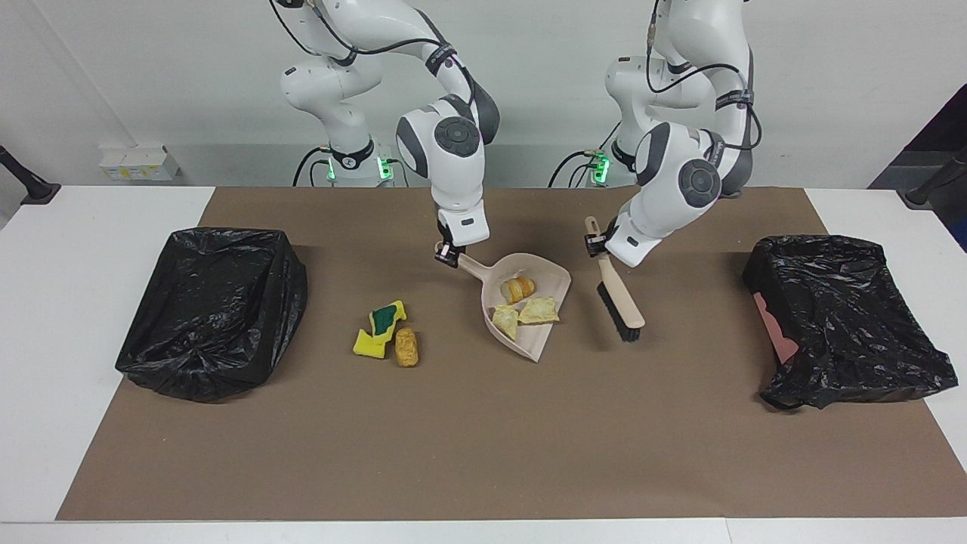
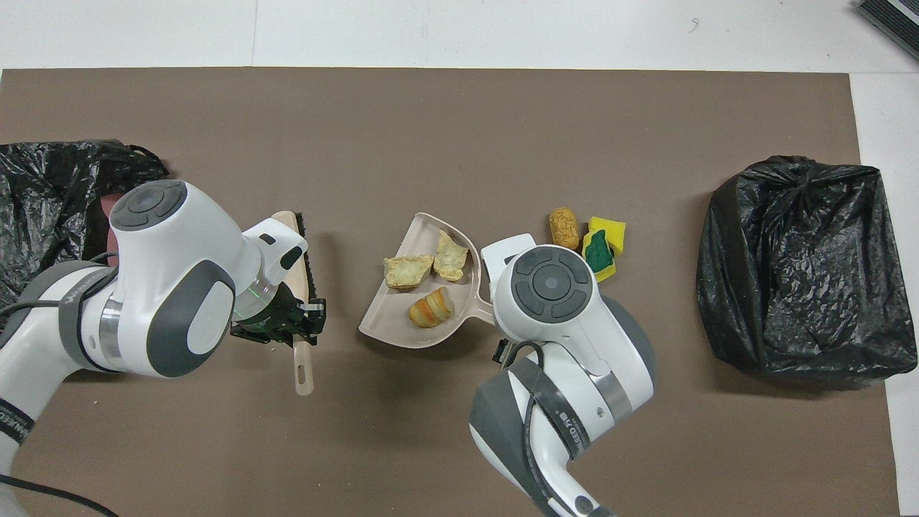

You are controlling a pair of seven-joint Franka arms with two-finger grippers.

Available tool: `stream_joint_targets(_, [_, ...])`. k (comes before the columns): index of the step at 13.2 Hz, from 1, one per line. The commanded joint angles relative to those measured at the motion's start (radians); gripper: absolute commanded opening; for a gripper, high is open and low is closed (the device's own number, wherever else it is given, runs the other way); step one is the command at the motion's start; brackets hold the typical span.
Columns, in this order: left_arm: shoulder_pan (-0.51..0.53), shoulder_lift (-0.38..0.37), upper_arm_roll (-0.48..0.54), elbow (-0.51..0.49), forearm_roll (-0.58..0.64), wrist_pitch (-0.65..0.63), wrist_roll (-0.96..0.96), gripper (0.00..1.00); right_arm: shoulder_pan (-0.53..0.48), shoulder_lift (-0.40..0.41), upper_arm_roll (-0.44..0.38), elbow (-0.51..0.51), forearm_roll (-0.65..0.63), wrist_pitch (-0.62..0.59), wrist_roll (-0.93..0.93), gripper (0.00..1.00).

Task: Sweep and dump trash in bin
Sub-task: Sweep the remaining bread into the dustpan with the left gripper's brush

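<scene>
Brown matting [image 1: 468, 453] covers the white desk [image 1: 75, 249] and carries every item but the raised dustpan and brush, its bare stretch lying closest to the facing camera.

**Trash, loose.** Two yellow sponge chunks [image 1: 381, 330], one with a green face, and a brown oval lump [image 1: 406, 347] lie touching one another on the matting, beside the dustpan toward the right arm's end of the desk. These remain unswept.

**Trash, collected.** Three tan and golden bread pieces [image 1: 526, 302] sit inside the beige plastic dustpan [image 1: 548, 332].

**Right claw** [image 1: 447, 255]. Pressed together on the dustpan handle at its end nearer the robots. This grip appears chosen to hold the pan steady as a receiver, its open lip pointing away from the robots.

**Left claw** [image 1: 595, 245]. Pinching the handle of the beige black-bristled brush [image 1: 619, 302], which is held in the air beside the dustpan toward the left arm's end. Holding it partway along the handle leaves the bristle head free, judged suitable for pushing scraps.

**Bins.** One bin lined with black plastic bag [image 1: 215, 310] stands at the right arm's end of the desk; a second black-lined bin [image 1: 838, 325] at the left arm's end.

**Status.** Judged partway: sweeping is incomplete and dumping not yet done.
</scene>
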Motion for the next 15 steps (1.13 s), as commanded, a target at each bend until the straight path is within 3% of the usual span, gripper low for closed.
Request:
stream_joint_targets(1, [-0.092, -0.026, 0.000, -0.033, 0.022, 0.018, -0.105, 0.00, -0.062, -0.073, 0.002, -0.002, 0.018, -0.021, -0.013, 0.00])
stream_joint_targets(5, [-0.263, -0.028, -0.003, -0.088, -0.029, 0.124, -0.295, 0.00, -0.103, -0.102, 0.002, -0.012, 0.018, -0.024, -0.057, 0.00])
stream_joint_targets(8, [-0.303, -0.045, -0.003, -0.126, -0.069, 0.171, -0.309, 0.00, -0.119, -0.121, 0.001, -0.086, 0.018, -0.062, -0.140, 0.00])
stream_joint_targets(11, [-0.283, -0.040, 0.002, -0.126, -0.069, 0.181, -0.291, 0.00, -0.117, -0.118, 0.001, -0.083, 0.007, -0.053, -0.133, 0.00])
stream_joint_targets(15, [-0.161, -0.022, 0.002, -0.125, -0.064, 0.222, -0.161, 0.00, -0.118, -0.127, -0.001, -0.060, -0.045, -0.038, -0.125, 0.00])
